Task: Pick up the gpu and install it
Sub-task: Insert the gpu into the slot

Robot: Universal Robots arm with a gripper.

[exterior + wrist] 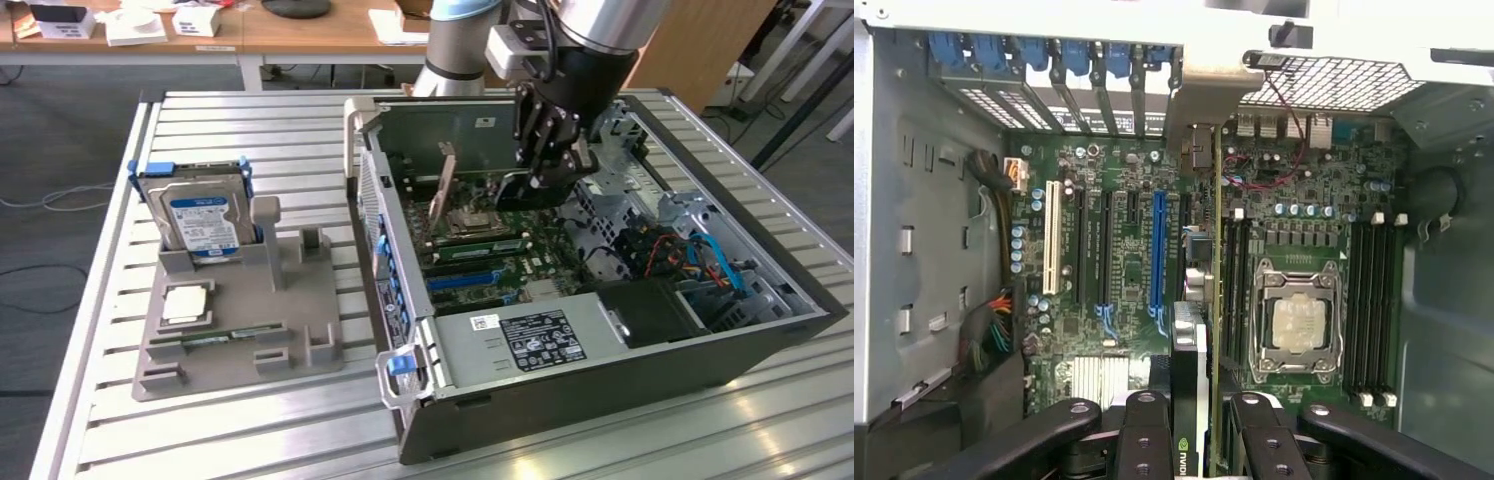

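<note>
Gripper (1199,440) clamped across the flat faces of the gpu (1189,350), edge-on above the motherboard (1124,170) near the blue slot (1157,250); judged light, stiff, fragile, best held away from its contacts.

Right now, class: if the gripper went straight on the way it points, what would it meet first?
Holding the gpu edge-on, the gripper points down at the motherboard. The card's lower edge would likely touch it first, near the black slot beside the blue slot; the gap between them is unclear.
</note>
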